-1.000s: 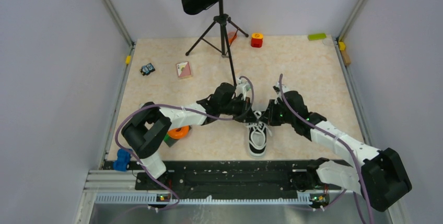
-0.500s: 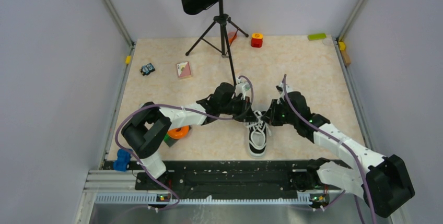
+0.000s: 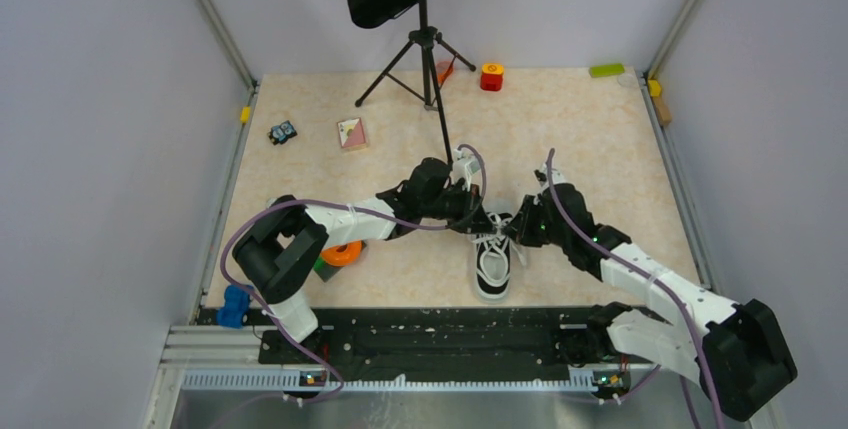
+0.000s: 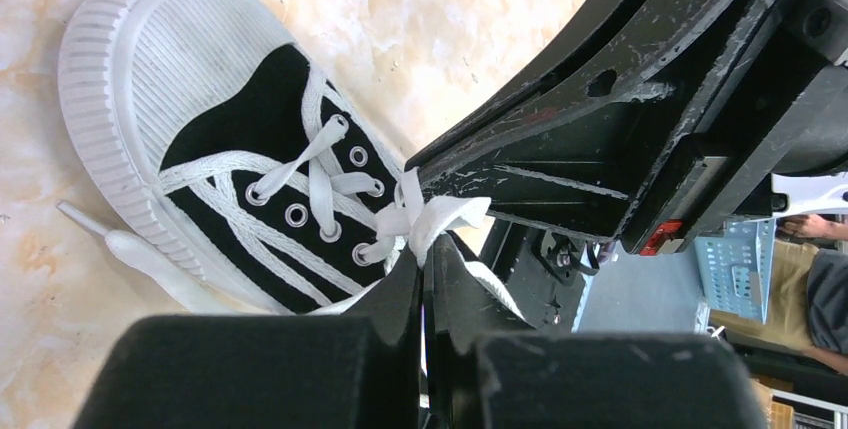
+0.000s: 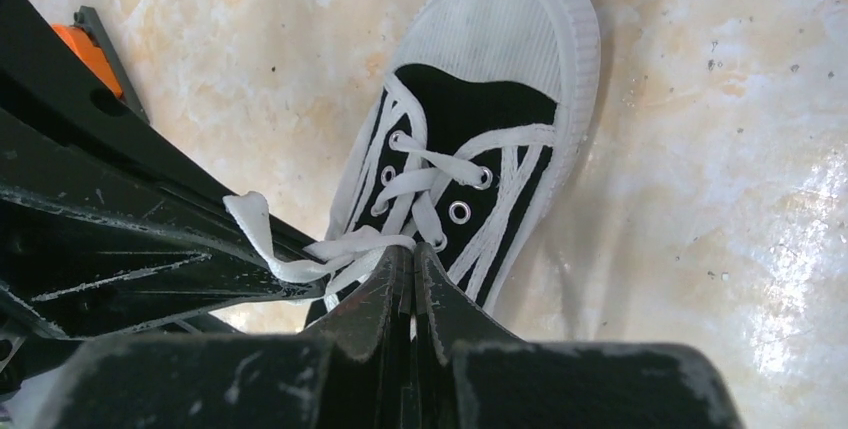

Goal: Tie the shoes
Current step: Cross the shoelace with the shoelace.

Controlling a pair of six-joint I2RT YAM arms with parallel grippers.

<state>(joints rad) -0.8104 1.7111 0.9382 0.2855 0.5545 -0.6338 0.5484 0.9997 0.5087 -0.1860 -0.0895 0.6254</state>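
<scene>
The left gripper (image 4: pixel 424 284) reaches in from the left, its fingers pinched tight on a white lace (image 4: pixel 432 217) just above the top eyelets. Below it the shoe (image 3: pixel 491 267), black with a white toe cap, lies on the table (image 3: pixel 600 149) near the front edge, about midway across, with its toe pointing toward the arm bases. The right gripper (image 5: pixel 408 267) comes in from the right and is likewise clamped shut on the lace, its tips just beside the left one's.
</scene>
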